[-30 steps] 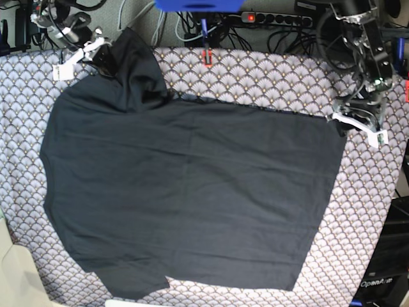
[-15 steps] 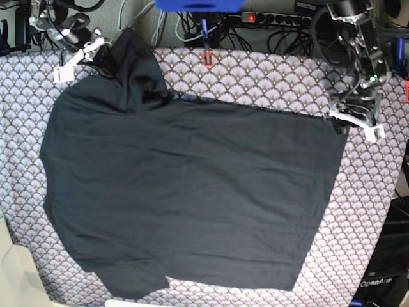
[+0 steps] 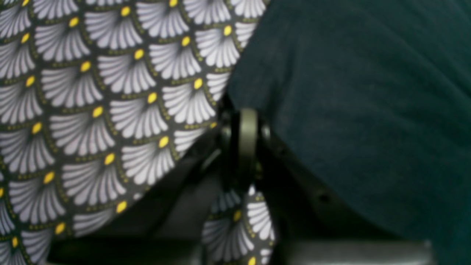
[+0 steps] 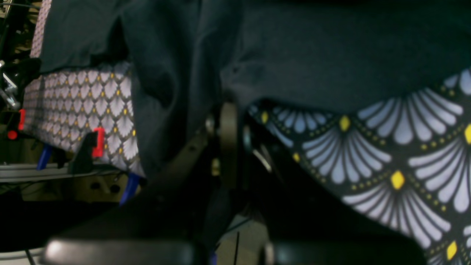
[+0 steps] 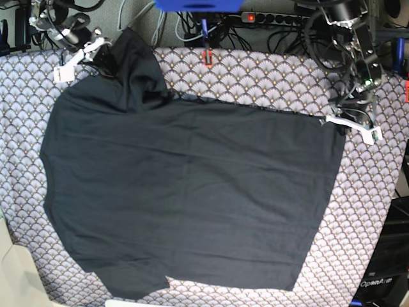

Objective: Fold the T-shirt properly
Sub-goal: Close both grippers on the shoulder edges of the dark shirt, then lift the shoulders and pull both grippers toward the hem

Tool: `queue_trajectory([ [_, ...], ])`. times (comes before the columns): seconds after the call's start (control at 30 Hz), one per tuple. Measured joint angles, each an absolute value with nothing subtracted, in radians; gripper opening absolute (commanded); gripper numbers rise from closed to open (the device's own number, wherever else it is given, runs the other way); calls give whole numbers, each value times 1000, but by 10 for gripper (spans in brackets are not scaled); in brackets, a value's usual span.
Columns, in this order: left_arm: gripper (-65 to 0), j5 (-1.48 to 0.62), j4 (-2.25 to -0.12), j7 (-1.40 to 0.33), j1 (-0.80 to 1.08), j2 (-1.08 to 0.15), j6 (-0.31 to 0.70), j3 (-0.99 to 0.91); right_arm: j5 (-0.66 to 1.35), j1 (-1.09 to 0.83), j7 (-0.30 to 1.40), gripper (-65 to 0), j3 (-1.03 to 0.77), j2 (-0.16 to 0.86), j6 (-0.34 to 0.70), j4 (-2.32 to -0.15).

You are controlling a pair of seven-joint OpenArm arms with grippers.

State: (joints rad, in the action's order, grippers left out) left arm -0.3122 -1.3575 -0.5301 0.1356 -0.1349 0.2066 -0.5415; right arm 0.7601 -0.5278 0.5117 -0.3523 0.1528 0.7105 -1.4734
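While one black T-shirt (image 5: 185, 192) is spread flat over most of the fan-patterned tablecloth (image 5: 268, 77), one of its sleeves is held raised at the far left by the right gripper (image 5: 89, 54), whose jaws are clamped on the cloth. At the far right corner of the hem, the left gripper (image 5: 345, 123) is pinched closed on the T-shirt's edge. Two red clamps (image 4: 97, 141) are seen on the table's far edge.
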Motion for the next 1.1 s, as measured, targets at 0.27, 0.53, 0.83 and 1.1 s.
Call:
queue_trajectory([
  [0.27,-650,-307,-1449,-594,166,-126,207,-543,723,-532,500,-650,-387,184,700,-1506],
  [0.53,-650,-308,-1591,-708,153,-125,209,-545,717,-472,556,-650,-440,237,692,-1617],
  [0.83,-650,-298,-1586,-758,17,-134,203,-542,714,-279,699,-650,-471,295,693,-1647],
  [1.1,-650,-296,-1354,-760,-168,-136,199,-542,632,-17,773,-650,-471,334,701,-1485],
])
